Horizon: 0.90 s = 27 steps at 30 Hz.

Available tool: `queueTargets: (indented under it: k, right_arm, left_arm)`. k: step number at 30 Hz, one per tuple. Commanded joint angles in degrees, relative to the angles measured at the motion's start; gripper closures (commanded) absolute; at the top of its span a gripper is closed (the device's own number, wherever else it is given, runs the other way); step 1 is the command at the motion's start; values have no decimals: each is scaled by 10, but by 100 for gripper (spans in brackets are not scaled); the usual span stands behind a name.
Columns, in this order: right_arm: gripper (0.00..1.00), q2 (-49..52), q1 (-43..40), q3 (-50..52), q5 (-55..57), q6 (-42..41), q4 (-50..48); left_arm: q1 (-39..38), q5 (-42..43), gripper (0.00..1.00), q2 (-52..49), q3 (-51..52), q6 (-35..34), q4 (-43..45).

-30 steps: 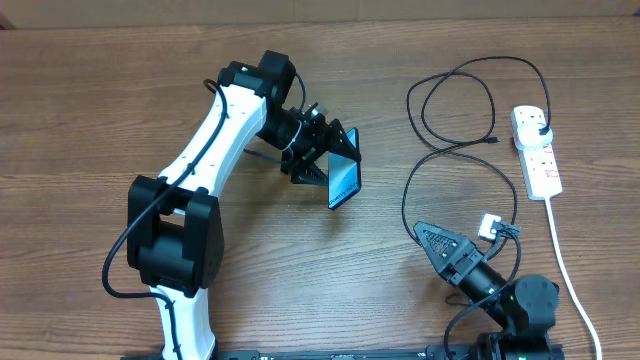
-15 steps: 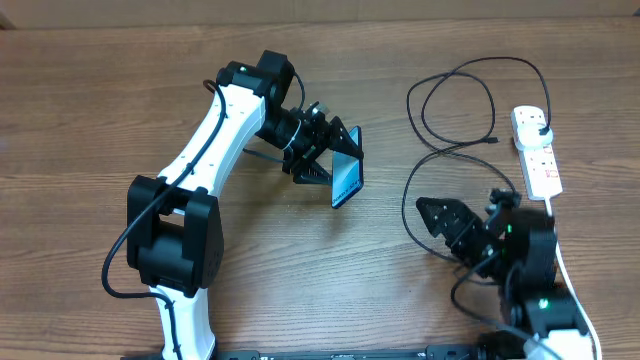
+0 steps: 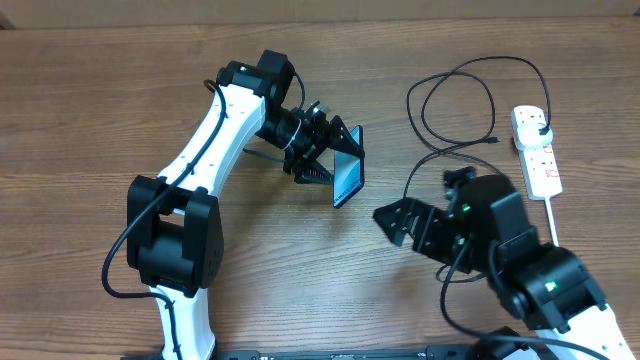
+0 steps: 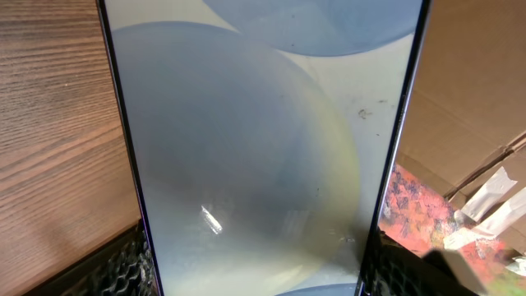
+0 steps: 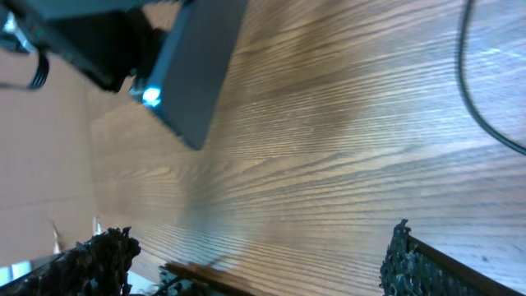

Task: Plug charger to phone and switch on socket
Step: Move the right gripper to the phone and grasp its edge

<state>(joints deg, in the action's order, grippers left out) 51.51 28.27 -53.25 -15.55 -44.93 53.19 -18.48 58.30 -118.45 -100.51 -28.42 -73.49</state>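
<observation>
Gaping as wide as it goes, the right gripper (image 3: pixel 397 222) hangs over bare wood at about four o'clock from the middle of the table (image 3: pixel 80 100). Nothing sits between its fingers (image 5: pixel 99 259) and nothing touches them; the right wrist view shows the two mesh-faced tips far apart with only wood grain between.

Beyond it, close to the table's middle, the left gripper (image 3: pixel 335 160) is clamped on the phone (image 3: pixel 347 175), which stands tilted on edge with its lit face turned away from the right gripper. In the left wrist view that pale blue-grey face fills the frame, with a mesh pad (image 4: pixel 123 267) against each dark side edge.

Farther off, at two o'clock, the charger (image 3: pixel 409 100) lies in loose loops. Its small connector (image 3: pixel 494 141) rests free on the wood, well apart from the phone. Its black plug (image 3: pixel 541 128) sits in the far end of the socket (image 3: pixel 543 170), which lies by the three o'clock edge; its switches are too small to read.
</observation>
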Motion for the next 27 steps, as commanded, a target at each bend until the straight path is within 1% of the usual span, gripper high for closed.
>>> queueTargets:
  k: [1, 5, 6, 7, 8, 11, 12, 14, 17, 22, 24, 27]
  right_arm:
    - [0, 4, 50, -14, 60, -15, -62]
    - [0, 15, 62, -14, 74, -15, -127]
    - [2, 19, 62, -14, 94, -15, -139]
    - [3, 24, 62, -14, 119, -13, -149]
    - [0, 31, 62, -14, 140, -5, -158]
    - [0, 55, 63, -14, 139, 4, -170]
    - [8, 68, 70, -14, 141, 4, -169]
    - [16, 87, 87, -14, 157, -4, -167]
    - [17, 112, 122, -14, 209, -42, -167]
    - [17, 135, 188, -14, 314, -140, -172]
    - [17, 144, 213, -14, 362, -163, -172]
    - [17, 162, 236, -14, 436, -168, -179]
  left_arm:
    - [2, 31, 43, -3, -17, -1, 1]
    - [2, 31, 43, -3, -17, -1, 0]
    - [2, 31, 43, -3, -17, -1, 0]
    - [2, 31, 43, -3, -17, -1, 0]
    - [2, 31, 43, -3, -17, -1, 0]
    - [2, 33, 43, -3, -17, -1, 0]
    - [2, 33, 43, -3, -17, -1, 1]
    - [2, 33, 43, -3, -17, -1, 1]
    - [2, 33, 43, -3, -17, -1, 1]
    - [2, 32, 43, -3, -17, -5, 1]
    - [2, 33, 43, -3, -17, -9, 2]
    - [2, 32, 43, -3, -17, -10, 3]
